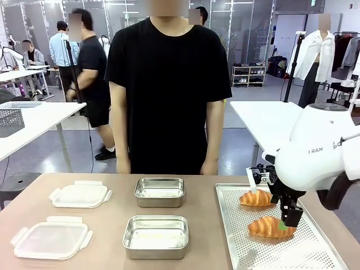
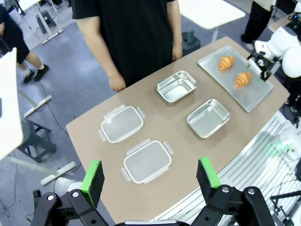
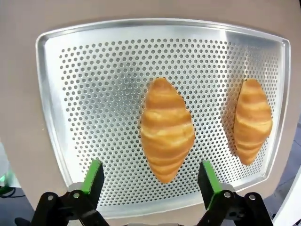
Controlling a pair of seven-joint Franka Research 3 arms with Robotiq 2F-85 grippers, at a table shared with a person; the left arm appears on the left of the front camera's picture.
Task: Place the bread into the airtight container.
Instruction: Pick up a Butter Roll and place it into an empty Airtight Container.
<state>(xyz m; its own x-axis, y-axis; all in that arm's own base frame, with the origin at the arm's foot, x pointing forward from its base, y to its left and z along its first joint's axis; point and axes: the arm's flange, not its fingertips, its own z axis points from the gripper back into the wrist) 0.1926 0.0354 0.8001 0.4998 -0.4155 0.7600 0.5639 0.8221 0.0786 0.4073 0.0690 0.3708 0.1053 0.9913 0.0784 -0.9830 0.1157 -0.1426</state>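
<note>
1. Tan table (image 1: 107,225); person (image 1: 169,84) standing at far edge, arms hanging.
2. Right arm (image 1: 320,152) bent down over perforated tray (image 1: 236,242) at table's right.
3. Mid-table: near steel container (image 1: 156,236) and far steel container (image 1: 160,191), both uncovered; near lid (image 1: 50,239) and far lid (image 1: 80,195) to their left.
4. Left gripper (image 2: 150,175) spread wide high above table, empty.
5. Right gripper (image 3: 150,175) fully spread, above near croissant (image 3: 167,129) on tray; nothing grasped.
6. Far croissant (image 1: 256,198) beside it on tray.
</note>
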